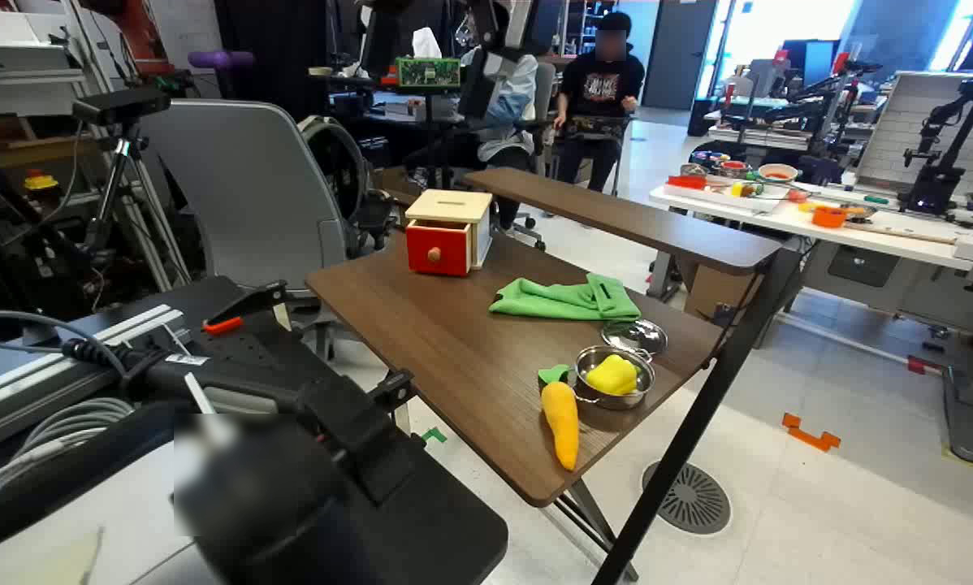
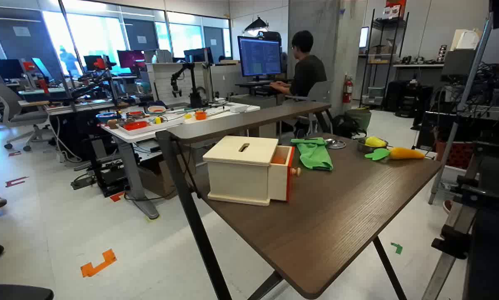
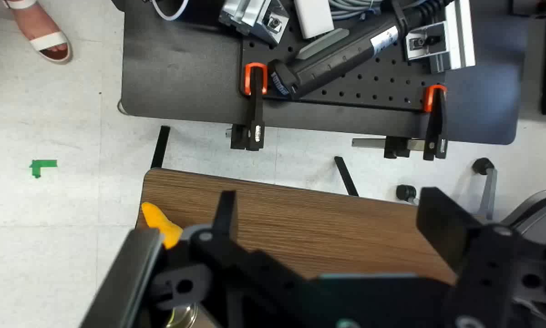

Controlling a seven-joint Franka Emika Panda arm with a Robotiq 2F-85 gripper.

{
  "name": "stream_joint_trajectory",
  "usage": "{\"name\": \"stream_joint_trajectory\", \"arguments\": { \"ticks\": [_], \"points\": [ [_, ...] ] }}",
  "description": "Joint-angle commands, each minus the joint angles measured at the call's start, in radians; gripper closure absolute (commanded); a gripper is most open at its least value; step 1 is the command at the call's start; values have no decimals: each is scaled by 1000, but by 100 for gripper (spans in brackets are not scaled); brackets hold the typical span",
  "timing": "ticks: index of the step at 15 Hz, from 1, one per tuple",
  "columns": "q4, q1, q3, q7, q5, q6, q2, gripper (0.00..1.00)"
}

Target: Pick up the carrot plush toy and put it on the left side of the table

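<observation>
The carrot plush toy (image 1: 561, 422) is orange with a green leafy top. It lies on the brown table (image 1: 438, 325) near a corner, its leafy end beside a metal pot. It also shows in an exterior view (image 2: 405, 153) and in the wrist view (image 3: 160, 223), where my gripper hides its leafy end. My gripper (image 3: 328, 198) is open with nothing between its fingers, high above the table. In an exterior view the gripper (image 1: 425, 88) hangs at the top of the picture, well away from the carrot.
A metal pot (image 1: 612, 400) holds a yellow toy pepper (image 1: 614, 375); its lid (image 1: 634, 335) lies beside it. A green cloth (image 1: 568, 299) and a wooden box (image 2: 239, 179) with its red-fronted drawer partly open are on the table. A raised shelf (image 1: 616, 215) runs along one side.
</observation>
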Motion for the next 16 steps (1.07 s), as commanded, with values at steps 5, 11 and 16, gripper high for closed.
{"name": "stream_joint_trajectory", "arguments": {
  "ticks": [5,11,16],
  "points": [
    [-1,-49,59,7,17,96,50,0],
    [-6,-73,79,8,37,374,204,0],
    [-3,-124,136,-14,147,622,386,0]
  ]
}}
